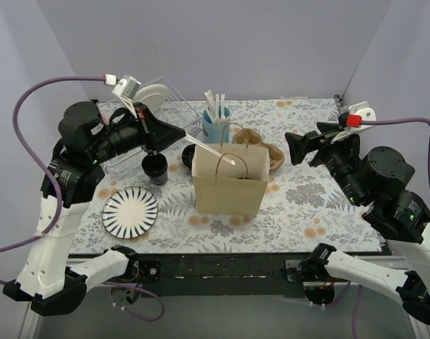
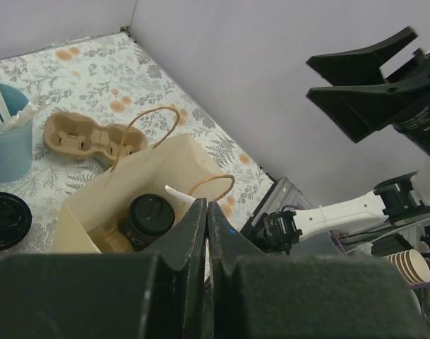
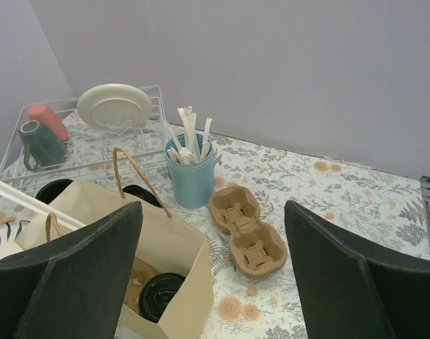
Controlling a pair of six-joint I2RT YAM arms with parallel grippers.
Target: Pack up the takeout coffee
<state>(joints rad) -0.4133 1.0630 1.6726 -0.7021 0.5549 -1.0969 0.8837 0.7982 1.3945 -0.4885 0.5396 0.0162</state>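
Observation:
The takeout coffee (image 2: 150,219), a small black cup with a black sip lid, stands upright inside the open brown paper bag (image 1: 229,185). I also see the coffee (image 3: 160,295) from the right wrist, low in the bag (image 3: 158,247). My left gripper (image 1: 181,133) hovers left of the bag and is shut on a long white stick (image 1: 212,150) that slants over the bag's mouth. Its tip (image 2: 176,193) pokes out past the closed jaws of my left gripper (image 2: 206,206). My right gripper (image 1: 294,149) hangs open to the right of the bag, and nothing is between its fingers (image 3: 213,212).
A lidless black cup (image 1: 155,168) and a striped plate (image 1: 130,210) sit left of the bag. Behind it are a light blue cup of white sticks (image 1: 216,126), a cardboard cup carrier (image 1: 265,150) and a wire dish rack (image 1: 158,99). A loose black lid (image 2: 4,220) lies near the bag.

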